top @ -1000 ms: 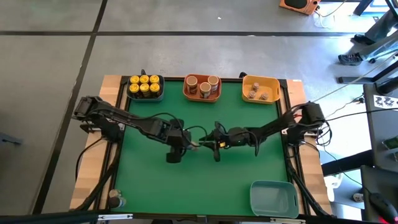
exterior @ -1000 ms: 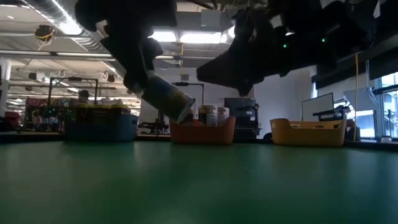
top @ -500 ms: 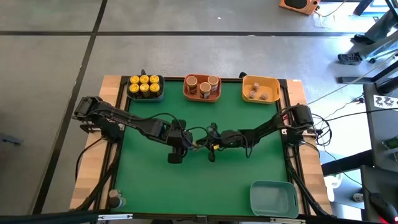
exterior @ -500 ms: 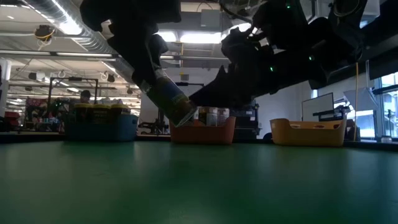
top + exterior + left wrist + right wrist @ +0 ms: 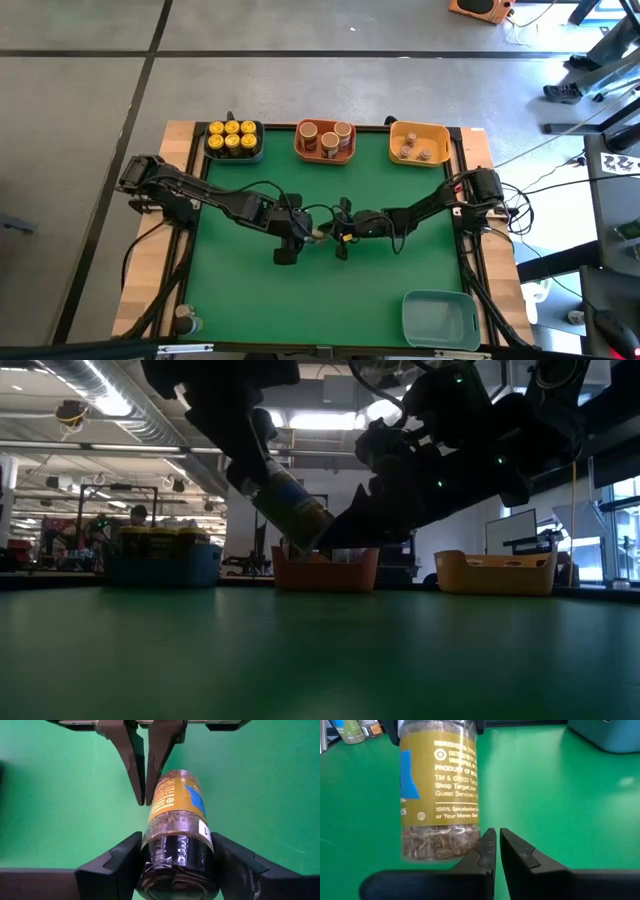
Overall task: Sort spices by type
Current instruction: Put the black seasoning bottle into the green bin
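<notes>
My left gripper (image 5: 292, 236) is shut on a spice jar (image 5: 176, 815) with a gold label and a dark cap end. It hangs over the middle of the green table, and the low view shows the jar (image 5: 291, 511) tilted and off the surface. My right gripper (image 5: 495, 845) is shut. It points from the table's right side, with its fingertips (image 5: 143, 795) right beside the jar's lower, herb-filled end (image 5: 440, 842). In the high view the right gripper (image 5: 336, 236) faces the left one across the jar (image 5: 313, 234). My left gripper pinches the jar's dark cap end (image 5: 177, 865) between its two fingers (image 5: 117, 865), one on each side. The fingers slant down from the table's left, and the jar runs on along them. The jar is lifted clear and tilted, its bottom end lowest. My right gripper's shut tips stand against the jar's lower end; I cannot tell whether they touch it.
Along the far edge stand a dark bin (image 5: 232, 152) of yellow-lidded jars, an orange bin (image 5: 325, 154) of tan-lidded jars and a yellow bin (image 5: 418, 130) of tiny jars. A teal bin (image 5: 440, 318) sits at the near right corner. Bare green table lies below the grippers.
My right gripper has moved down to the jar's lower end. My left gripper has stayed in place but tipped a little, and the jar has tipped with it.
</notes>
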{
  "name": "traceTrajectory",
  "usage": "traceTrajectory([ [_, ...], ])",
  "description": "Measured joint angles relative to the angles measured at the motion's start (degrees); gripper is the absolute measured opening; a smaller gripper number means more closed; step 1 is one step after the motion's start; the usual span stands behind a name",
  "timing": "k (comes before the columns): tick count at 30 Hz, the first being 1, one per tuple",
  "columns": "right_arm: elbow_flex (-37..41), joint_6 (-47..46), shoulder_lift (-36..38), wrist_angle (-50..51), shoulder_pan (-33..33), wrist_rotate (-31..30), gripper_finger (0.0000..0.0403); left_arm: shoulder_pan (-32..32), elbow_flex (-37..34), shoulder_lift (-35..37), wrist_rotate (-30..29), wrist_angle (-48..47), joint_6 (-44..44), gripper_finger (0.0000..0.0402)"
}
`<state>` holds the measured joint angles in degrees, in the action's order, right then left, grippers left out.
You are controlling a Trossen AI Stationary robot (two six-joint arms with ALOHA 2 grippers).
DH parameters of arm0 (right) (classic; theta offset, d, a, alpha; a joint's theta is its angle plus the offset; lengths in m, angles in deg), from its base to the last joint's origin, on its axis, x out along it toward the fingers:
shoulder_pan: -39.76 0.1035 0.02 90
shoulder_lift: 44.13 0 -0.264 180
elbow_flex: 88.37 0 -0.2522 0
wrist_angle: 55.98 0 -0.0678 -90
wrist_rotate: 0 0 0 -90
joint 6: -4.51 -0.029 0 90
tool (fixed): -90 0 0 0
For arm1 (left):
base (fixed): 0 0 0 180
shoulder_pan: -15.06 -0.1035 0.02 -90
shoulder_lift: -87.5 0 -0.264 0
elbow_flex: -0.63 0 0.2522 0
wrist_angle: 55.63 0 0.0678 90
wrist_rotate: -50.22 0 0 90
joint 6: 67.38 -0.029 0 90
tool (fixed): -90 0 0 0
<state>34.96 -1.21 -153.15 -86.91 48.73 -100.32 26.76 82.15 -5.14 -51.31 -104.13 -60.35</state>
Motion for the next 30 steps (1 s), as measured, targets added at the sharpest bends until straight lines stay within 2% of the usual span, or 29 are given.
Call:
traceTrajectory([
  [11, 0.07, 0.12, 0.6, 6.39, 0.07, 0.85, 0.0027, -0.16, -0.7, 0.02, -2.11, -4.62, 1.82, 0.021],
  [20, -0.03, 0.2, 2.93, 0.54, 0.04, 0.87, 0.0027, -1.05, -4.72, 0.02, -2.97, -3.14, 2.16, 0.021],
  [24, -0.5, 1.16, 0.19, -3.55, 0.04, 0.85, 0.0027, -1.05, -4.72, 0.04, -3.0, -0.28, 0.19, 0.021],
  [30, -2.71, 1.74, -4.79, -4.06, 0.02, -0.31, 0.0027, -0.98, -4.74, 0.0, -2.83, 1.31, -1.58, 0.021],
])
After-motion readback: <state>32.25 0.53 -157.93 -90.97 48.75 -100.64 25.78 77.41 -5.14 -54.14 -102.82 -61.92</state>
